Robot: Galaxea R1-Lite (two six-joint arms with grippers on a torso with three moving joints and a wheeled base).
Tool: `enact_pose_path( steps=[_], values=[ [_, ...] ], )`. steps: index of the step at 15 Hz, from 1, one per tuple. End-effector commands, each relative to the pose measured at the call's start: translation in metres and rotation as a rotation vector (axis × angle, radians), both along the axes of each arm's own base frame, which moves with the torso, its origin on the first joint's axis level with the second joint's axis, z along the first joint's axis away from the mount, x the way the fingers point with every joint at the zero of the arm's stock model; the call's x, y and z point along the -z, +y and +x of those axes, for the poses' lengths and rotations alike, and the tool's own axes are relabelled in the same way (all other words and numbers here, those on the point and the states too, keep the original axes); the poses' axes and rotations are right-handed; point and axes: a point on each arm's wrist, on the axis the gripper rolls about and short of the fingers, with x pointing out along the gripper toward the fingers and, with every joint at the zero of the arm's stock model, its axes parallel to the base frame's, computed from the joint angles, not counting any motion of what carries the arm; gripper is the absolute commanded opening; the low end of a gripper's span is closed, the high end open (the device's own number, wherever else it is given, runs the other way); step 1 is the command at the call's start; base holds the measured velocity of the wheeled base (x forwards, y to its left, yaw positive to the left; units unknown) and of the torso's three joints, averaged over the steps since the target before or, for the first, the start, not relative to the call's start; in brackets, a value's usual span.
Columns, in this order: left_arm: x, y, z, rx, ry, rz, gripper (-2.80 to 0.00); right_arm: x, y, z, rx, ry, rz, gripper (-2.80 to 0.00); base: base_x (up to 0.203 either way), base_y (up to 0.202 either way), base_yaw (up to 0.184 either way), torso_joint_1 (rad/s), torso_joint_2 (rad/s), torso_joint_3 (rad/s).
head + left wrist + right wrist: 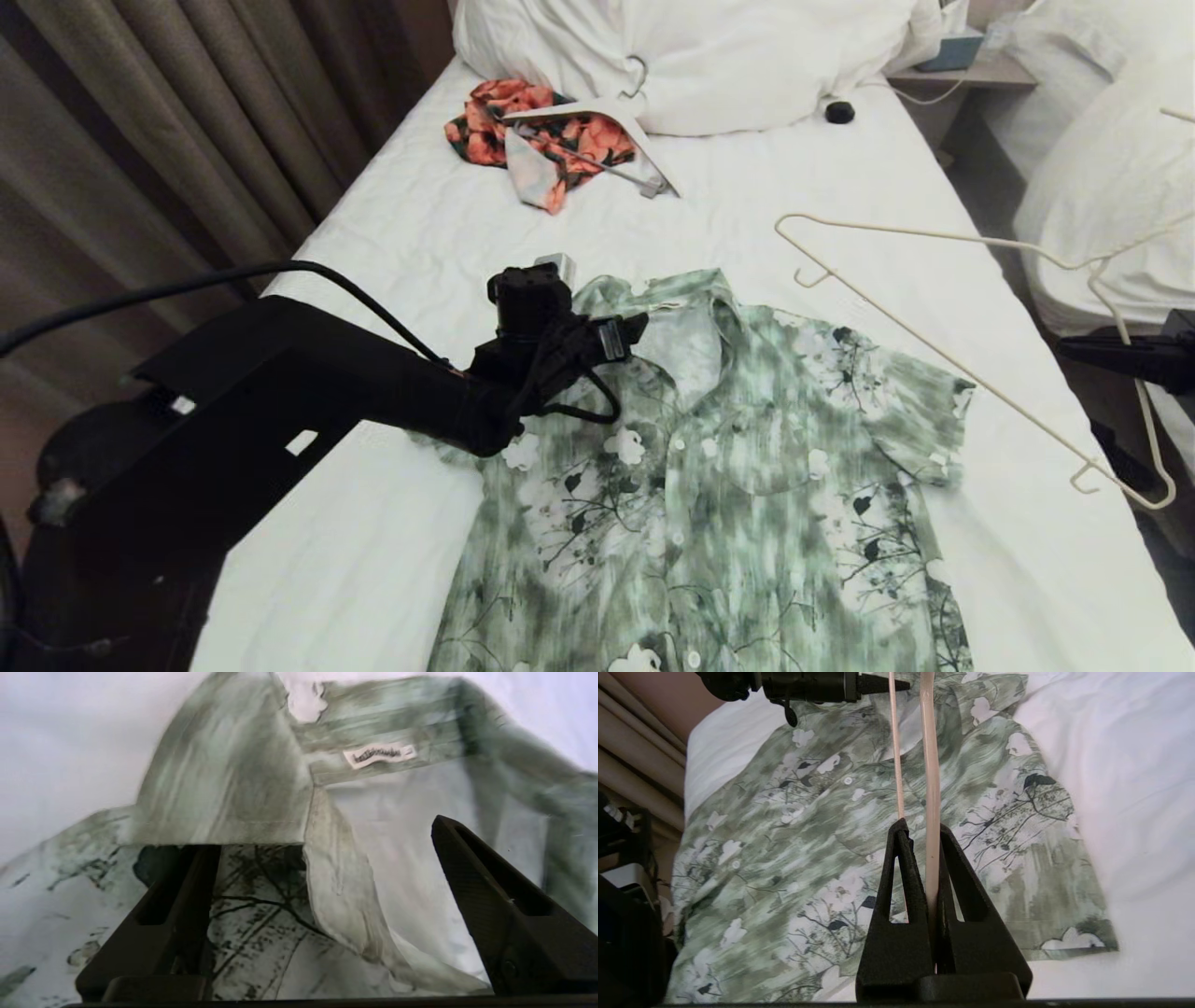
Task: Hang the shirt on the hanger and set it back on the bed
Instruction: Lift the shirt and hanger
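Observation:
The green-and-white floral shirt (pixel 747 485) lies flat and face up on the bed (pixel 420 233), collar toward the pillows. My left gripper (pixel 637 329) hovers at the collar's left side, open. In the left wrist view the left gripper (pixel 322 833) straddles the front edge of the shirt (pixel 233 788), and one fingertip is hidden under the collar flap. My right gripper (pixel 1125 355), at the bed's right edge, is shut on the cream wire hanger (pixel 924 343), holding it in the air to the right of the shirt. The right wrist view shows the right gripper (pixel 924 830) clamping the hanger (pixel 930 765) over the shirt (pixel 808 835).
An orange-and-black garment (pixel 560 140) with a thick white hanger (pixel 644 140) lies near the pillows (pixel 700 56). A small black round object (pixel 839 112) sits beside them. Curtains (pixel 140 140) hang on the left; a neighbouring bed (pixel 1120 187) and nightstand (pixel 971 70) are on the right.

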Motion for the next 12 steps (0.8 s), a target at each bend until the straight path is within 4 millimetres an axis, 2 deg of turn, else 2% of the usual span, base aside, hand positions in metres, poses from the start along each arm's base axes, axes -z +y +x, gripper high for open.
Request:
enact_pose_path(
  steps=[1, 7, 8, 12],
  values=[
    [0.0095, -0.0007, 0.0048, -0.005, 0.011, 0.004, 0.00, 0.0040, -0.0014, 0.0034, -0.007, 0.001, 0.005, -2.80, 0.000, 0.000, 0.000, 0.000, 0.00, 0.000],
    [0.0080, -0.0029, 0.0086, -0.005, -0.002, -0.003, 0.00, 0.0063, -0.0012, 0.0057, -0.011, 0.005, 0.007, -2.80, 0.000, 0.000, 0.000, 0.000, 0.00, 0.000],
    [0.0063, -0.0031, 0.0091, -0.007, -0.008, -0.006, -2.80, 0.0068, -0.0013, 0.0060, -0.011, 0.007, 0.007, -2.80, 0.000, 0.000, 0.000, 0.000, 0.00, 0.000],
    [0.0047, -0.0025, 0.0095, -0.007, -0.012, -0.008, -2.80, 0.0078, -0.0022, 0.0068, -0.009, 0.009, 0.009, -2.80, 0.000, 0.000, 0.000, 0.000, 0.00, 0.000]
  ],
)
